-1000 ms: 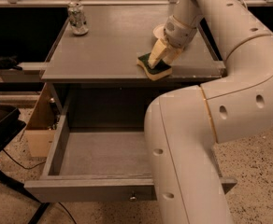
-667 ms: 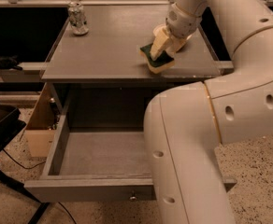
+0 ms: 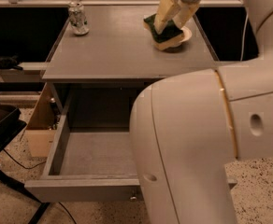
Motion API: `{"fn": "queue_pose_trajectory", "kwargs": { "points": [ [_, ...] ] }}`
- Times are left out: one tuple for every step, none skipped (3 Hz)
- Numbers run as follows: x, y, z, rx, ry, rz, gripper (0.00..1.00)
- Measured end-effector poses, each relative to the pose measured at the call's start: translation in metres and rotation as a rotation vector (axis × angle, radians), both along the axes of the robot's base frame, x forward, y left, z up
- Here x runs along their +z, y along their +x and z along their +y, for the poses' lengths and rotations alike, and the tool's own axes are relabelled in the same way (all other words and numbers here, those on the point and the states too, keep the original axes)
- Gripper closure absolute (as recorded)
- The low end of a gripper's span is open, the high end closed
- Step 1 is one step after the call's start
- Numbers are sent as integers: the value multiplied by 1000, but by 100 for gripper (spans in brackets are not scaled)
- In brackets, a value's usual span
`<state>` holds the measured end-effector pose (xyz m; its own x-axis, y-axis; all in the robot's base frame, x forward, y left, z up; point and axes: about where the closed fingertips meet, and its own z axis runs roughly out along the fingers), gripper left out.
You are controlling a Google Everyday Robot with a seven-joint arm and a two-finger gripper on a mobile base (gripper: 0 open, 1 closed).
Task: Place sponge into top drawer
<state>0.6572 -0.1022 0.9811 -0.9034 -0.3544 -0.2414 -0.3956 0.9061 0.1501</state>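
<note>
- pinching the sponge (image 3: 168, 35), the gripper (image 3: 170, 22) hangs over the far right part of the table (image 3: 113, 50); its two cream fingers (image 3: 162, 12) close on the sponge from above, one on each side.
- the sponge sits right under the fingertips, green face up and yellow foam below, tilted a little. it looks well clear of the tabletop, with a shadow beneath it, though i cannot be sure.
- it should be light and soft: foam squashes under pressure, so the hold is likely secure but springy. a grip across its middle, as now, suits it best. it is not fragile, and hardly slippery if dry.
- a bowl (image 3: 187, 31) lies just behind the sponge, beside the gripper; a can (image 3: 78, 17) stands well off to the side, at the far left corner.
- the drawer (image 3: 94, 155) is open, well below the gripper and nearer the camera; the arm (image 3: 197, 148) hides its right part.
</note>
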Motion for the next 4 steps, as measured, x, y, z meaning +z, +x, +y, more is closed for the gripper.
{"fn": "queue_pose_trajectory", "kwargs": {
  "points": [
    [21, -35, -8, -37, 27, 13, 100],
    [25, -70, -32, -39, 44, 7, 100],
    [13, -111, -80, -92, 51, -54, 100],
    [-8, -140, -106, -155, 100, -111, 100]
  ]
}}
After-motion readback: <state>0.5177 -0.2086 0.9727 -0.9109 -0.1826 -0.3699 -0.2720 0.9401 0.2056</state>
